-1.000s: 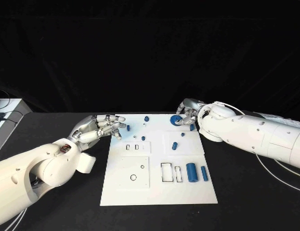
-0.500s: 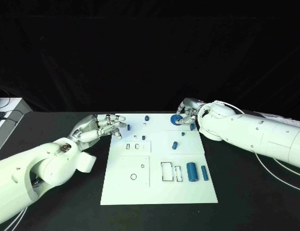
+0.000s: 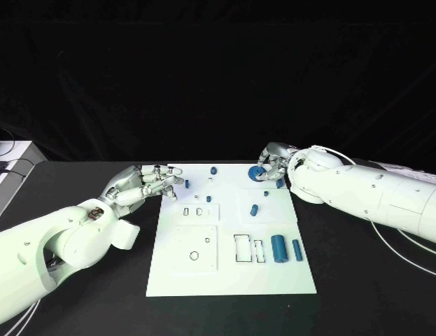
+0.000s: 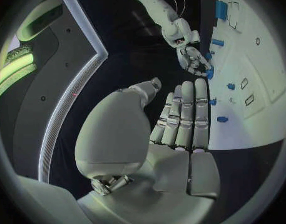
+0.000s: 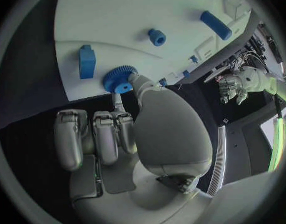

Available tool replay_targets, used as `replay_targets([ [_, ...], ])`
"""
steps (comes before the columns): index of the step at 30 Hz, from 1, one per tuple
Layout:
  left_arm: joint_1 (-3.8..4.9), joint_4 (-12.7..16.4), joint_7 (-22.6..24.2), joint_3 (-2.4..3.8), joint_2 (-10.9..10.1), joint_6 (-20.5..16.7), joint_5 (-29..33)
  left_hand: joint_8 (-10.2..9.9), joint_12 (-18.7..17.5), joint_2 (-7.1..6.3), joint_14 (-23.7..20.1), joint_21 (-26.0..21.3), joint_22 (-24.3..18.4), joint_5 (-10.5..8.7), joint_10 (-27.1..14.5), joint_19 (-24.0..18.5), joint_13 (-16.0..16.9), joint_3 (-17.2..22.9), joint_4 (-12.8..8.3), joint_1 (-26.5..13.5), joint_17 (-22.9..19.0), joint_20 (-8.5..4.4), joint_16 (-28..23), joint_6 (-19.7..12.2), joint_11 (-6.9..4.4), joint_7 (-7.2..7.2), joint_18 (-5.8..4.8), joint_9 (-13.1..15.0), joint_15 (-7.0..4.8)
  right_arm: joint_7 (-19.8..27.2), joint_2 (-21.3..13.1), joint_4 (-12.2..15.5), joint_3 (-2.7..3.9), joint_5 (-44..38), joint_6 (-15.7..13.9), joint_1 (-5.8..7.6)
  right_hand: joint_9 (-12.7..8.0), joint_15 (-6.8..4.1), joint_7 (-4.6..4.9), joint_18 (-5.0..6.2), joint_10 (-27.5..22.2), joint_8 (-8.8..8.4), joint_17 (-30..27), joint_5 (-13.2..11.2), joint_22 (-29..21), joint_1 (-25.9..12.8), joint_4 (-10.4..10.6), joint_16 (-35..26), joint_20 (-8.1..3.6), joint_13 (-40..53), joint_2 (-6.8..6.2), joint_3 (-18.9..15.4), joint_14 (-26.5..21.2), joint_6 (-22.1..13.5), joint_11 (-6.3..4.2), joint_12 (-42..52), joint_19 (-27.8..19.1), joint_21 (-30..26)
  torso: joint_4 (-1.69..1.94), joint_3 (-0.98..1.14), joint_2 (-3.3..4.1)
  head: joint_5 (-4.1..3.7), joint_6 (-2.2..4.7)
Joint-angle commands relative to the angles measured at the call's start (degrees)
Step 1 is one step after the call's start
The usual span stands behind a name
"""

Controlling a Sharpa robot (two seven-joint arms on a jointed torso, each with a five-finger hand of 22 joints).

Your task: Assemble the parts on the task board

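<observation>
Surface: black table against a dark backdrop; the white task board lies flat at its centre.
Right hand: the right hand sits at the board's far right corner, pinching a blue gear between thumb and a fingertip, the other fingers curled in beside it. In the right wrist view the gear hangs at the board's edge, toothed rim facing out.
Left hand: the left hand hovers just off the board's far left edge, fingers straight and close together, thumb apart – holding nothing.
Gear, handling: judged rigid, light and moulded in plastic; the teeth should give grip, the smooth hub less. Best taken across the rim, as now – a tilt would likely jam it on its seat.
Gear, appearance: round, flat, finely toothed, with a short hub on one face.
Other parts: a small blue block and a short blue sleeve stand near the gear; two blue cylinders lie side by side at the board's near right, beside rectangular cut-outs.
</observation>
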Motion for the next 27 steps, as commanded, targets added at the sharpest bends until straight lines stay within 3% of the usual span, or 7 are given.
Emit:
replay_targets([
  [1,0.01,0.1,0.2,0.05,0.1,0.9,0.1,0.0,-0.2,0.24,0.4,0.3,0.1,0.19,-0.3,0.2,0.1,-0.1,-0.4,-0.2,-0.1,0.02,0.2,0.3,0.15,0.50,0.31,0.1,-0.06,-0.2,0.1,-0.1,-0.05,-0.5,1.7,-0.05,0.0,0.47,-0.18,-0.75,6.0,0.31,15.1,0.3,10.1,0.4,-0.2,0.2,0.26,15.1,0.61,0.5,6.0,0.4,0.36,0.1,2.8,0.1,-0.02,0.02,-0.01,-0.03,-0.14],
  [17,0.01,0.0,0.2,0.05,0.1,0.9,0.0,0.0,-0.1,0.31,0.5,0.4,0.1,0.19,-0.3,0.2,0.1,0.0,-0.4,-0.2,-0.1,0.02,0.3,0.4,0.17,0.53,0.31,0.1,-0.05,0.2,0.3,-0.2,-0.14,-0.8,1.8,-0.05,-0.1,0.45,-0.13,-0.72,6.0,0.32,15.1,0.5,10.0,1.0,-0.5,0.2,0.25,15.1,0.96,1.3,6.0,0.5,0.39,0.1,2.7,0.0,0.03,0.01,-0.05,-0.04,-0.35],
  [22,0.01,0.0,0.1,0.05,0.1,0.9,0.0,0.1,-0.1,0.44,0.5,0.5,0.1,0.19,-0.3,0.3,0.1,0.0,-0.4,-0.2,-0.2,0.02,0.3,0.5,0.17,0.54,0.31,0.1,-0.05,0.9,0.0,0.4,-0.15,-1.0,-0.5,-0.05,-0.1,0.26,-0.37,-0.74,6.0,0.76,15.1,3.0,10.1,1.2,-0.9,0.2,0.10,15.1,1.24,3.2,6.0,1.9,0.18,0.1,2.8,0.1,-0.07,0.01,-0.02,0.08,-0.38],
  [27,0.01,0.0,0.1,0.05,0.1,0.9,0.0,0.1,-0.1,0.47,0.5,0.5,0.1,0.19,-0.3,0.3,0.1,0.1,-0.4,-0.2,-0.2,0.02,0.3,0.5,0.17,0.54,0.30,0.1,-0.05,1.3,-0.6,2.5,-0.15,-3.8,-3.9,-0.13,-0.1,-0.09,-0.87,-0.78,6.0,1.29,15.1,3.4,10.3,1.1,-1.2,0.2,-0.16,15.1,1.48,4.8,6.0,3.5,-0.24,0.1,2.8,0.2,-0.05,0.03,-0.03,0.05,-0.38],
])
